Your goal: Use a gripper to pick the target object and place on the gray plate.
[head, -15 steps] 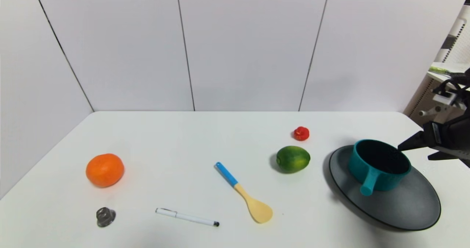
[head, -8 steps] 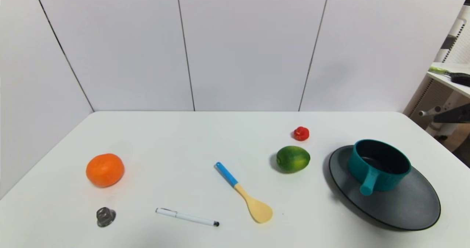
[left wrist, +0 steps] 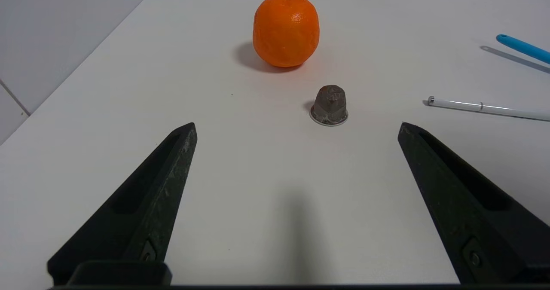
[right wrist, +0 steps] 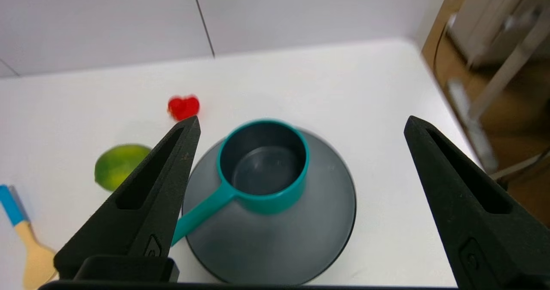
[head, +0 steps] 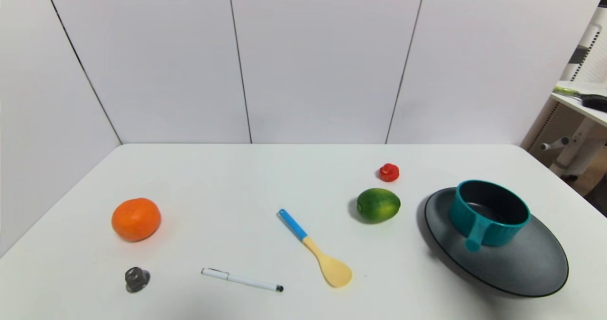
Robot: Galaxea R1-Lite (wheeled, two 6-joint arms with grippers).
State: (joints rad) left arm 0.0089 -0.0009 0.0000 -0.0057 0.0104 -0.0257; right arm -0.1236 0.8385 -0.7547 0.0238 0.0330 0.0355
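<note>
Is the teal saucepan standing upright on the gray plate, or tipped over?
Upright: the teal saucepan sits on the gray plate, opening facing up.

Left tool [left wrist: 296, 126], right tool [right wrist: 300, 124]: matte black tapered fingers, recessed slots, small screws.

Spoon [right wrist: 25, 247] cut by edge; blurred shelving [right wrist: 494, 88] beyond table.

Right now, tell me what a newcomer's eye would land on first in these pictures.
First, the teal saucepan sitting on the gray plate at the table's right side, handle pointing toward the robot. The right gripper is drawn back from it, jaws wide apart and empty. Next, the bright orange on the left, with the lime just left of the plate.
</note>
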